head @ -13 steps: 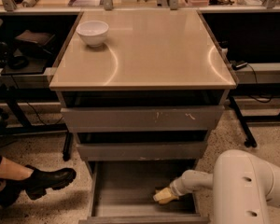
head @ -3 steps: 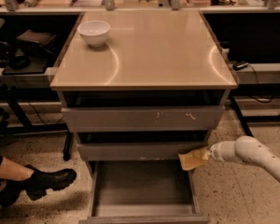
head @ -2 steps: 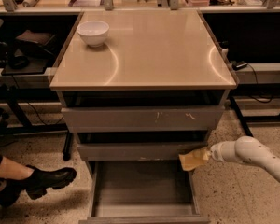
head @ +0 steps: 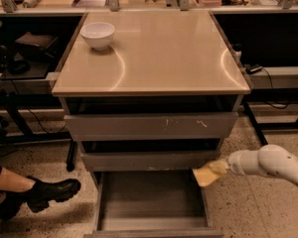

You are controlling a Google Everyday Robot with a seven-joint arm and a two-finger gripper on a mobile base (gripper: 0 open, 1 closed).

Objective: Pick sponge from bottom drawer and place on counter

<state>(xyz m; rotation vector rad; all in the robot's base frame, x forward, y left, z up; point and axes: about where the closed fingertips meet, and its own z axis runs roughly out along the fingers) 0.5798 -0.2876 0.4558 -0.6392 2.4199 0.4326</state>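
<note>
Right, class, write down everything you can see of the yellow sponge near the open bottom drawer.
The sponge is a small, soft-looking yellow block, roughly rectangular and slightly tilted. It is off the floor of the open bottom drawer, in the air over the drawer's right rear corner, just below the drawer front above. The gripper, reaching in from the right, has its jaws shut on the sponge's right end. Nothing else visibly touches it.
</note>
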